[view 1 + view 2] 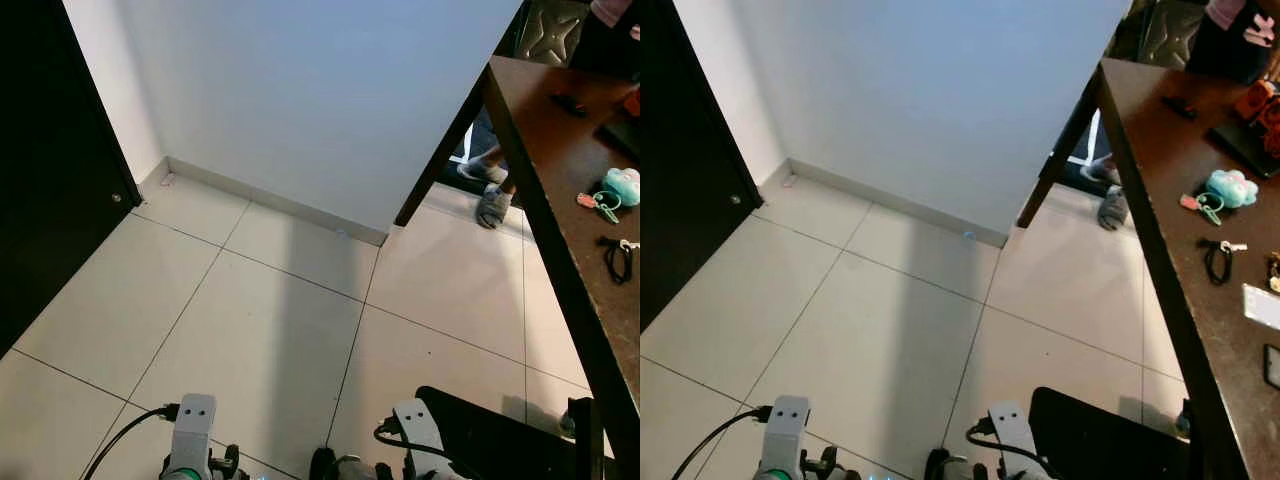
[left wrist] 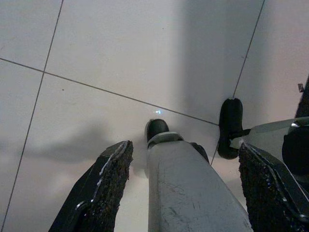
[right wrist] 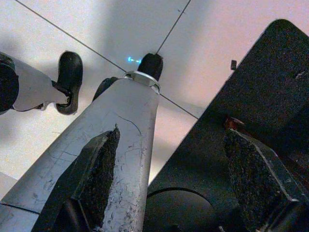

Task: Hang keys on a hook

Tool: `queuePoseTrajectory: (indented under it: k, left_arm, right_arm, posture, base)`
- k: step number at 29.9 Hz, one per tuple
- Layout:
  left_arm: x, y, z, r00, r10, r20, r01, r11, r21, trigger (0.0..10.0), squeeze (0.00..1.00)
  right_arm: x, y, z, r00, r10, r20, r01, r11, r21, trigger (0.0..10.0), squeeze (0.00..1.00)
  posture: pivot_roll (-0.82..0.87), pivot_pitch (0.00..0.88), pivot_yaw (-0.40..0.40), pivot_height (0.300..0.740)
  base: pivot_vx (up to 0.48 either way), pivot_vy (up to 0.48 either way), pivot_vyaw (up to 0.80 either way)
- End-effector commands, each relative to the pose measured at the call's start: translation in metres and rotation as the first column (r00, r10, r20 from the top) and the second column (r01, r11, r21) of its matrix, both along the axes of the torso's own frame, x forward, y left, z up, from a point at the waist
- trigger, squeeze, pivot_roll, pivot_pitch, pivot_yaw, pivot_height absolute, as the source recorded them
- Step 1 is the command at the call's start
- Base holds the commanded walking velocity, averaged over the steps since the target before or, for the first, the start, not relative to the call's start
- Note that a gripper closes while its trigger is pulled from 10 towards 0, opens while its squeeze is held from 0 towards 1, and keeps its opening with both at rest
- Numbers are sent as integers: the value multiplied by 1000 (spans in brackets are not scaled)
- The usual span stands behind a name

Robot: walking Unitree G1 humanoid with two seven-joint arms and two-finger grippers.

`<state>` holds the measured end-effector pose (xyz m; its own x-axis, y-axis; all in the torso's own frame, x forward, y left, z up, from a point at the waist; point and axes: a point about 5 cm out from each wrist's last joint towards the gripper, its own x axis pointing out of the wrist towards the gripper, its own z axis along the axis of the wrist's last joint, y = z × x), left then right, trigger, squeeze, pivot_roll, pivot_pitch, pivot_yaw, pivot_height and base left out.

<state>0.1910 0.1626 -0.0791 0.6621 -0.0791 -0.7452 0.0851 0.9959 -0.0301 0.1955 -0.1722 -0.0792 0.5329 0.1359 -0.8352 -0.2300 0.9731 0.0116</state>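
In the head views, the robot stood on a pale tiled floor (image 1: 250, 330) facing a white wall (image 1: 300, 90), with a dark door (image 1: 50, 170) at its left and a dark wooden table (image 1: 1160, 200) along its right. The keys (image 1: 1197, 205), on a pink and green fob beside a teal plush charm (image 1: 1231, 186), lay on the table near its edge, well apart from both arms. Just past them lay a looped black cord (image 1: 1216, 260), and farther along a white card (image 1: 1262, 304). Beyond the table's far leg a person's foot in a grey slipper (image 1: 493, 205) rested on the floor. Both silver forearms hung low at the bottom of the frame, and a black mat-like object (image 1: 1100, 440) lay on the floor by the right arm. No hook could be made out on the wall. In the left wrist view, the left end effector (image 2: 186, 188) pointed down at the tiles, its two black fingers (image 2: 108, 188) spread wide with nothing between them except the robot's own silver leg and black foot (image 2: 157, 129) below. In the right wrist view, the right end effector (image 3: 171, 179) likewise hung with its fingers (image 3: 104, 174) wide apart and empty, above the robot's leg and the black mat-like object.
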Motion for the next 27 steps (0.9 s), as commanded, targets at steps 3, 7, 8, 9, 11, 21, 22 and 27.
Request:
queuePoseTrajectory:
  k: [3,7,8,9,11,21,22,27]
  left_arm:
    - [-22,-10,-13,986,7,-167,-31,989,-142,10000,0]
    - [-23,-10,-13,986,20,-167,-46,987,-155,10000,0]
    - [-23,-10,-13,986,20,-167,-46,987,-155,10000,0]
    - [-23,-10,-14,986,22,-168,-48,987,-156,10000,0]
    - [-24,-10,-14,985,23,-168,-50,986,-158,10000,0]
    - [-24,-11,-14,986,30,-163,-58,985,-165,10000,0]
    - [-24,-12,-14,986,31,-163,-58,984,-166,10000,0]
    - [-24,-12,-14,986,33,-162,-60,984,-168,10000,0]
  right_arm:
    - [-11,-17,-5,984,-177,-13,175,983,-62,10000,0]
    - [-12,-17,-6,984,-179,-14,178,982,-59,10000,0]
    - [-12,-17,-6,984,-179,-14,178,982,-59,10000,0]
    - [-13,-17,-6,983,-184,-14,183,982,-56,10000,0]
    - [-13,-17,-6,982,-187,-14,186,981,-55,10000,0]
    - [-13,-17,-5,982,-190,-11,189,981,-44,10000,0]
    - [-13,-17,-5,982,-188,-12,188,981,-45,10000,0]
    - [-13,-18,-5,982,-186,-13,186,982,-46,10000,0]
  posture:
    - [84,0,-30,740]
    - [81,7,-29,740]
    - [81,7,-29,740]
    - [81,6,-29,740]
    - [81,8,-28,740]
    - [81,10,-31,740]
    - [82,12,-32,740]
    - [83,12,-34,740]
  base:
    - [0,0,0]
    - [0,0,0]
    - [0,0,0]
    - [0,0,0]
    - [0,0,0]
    - [0,0,0]
    - [0,0,0]
    - [0,0,0]
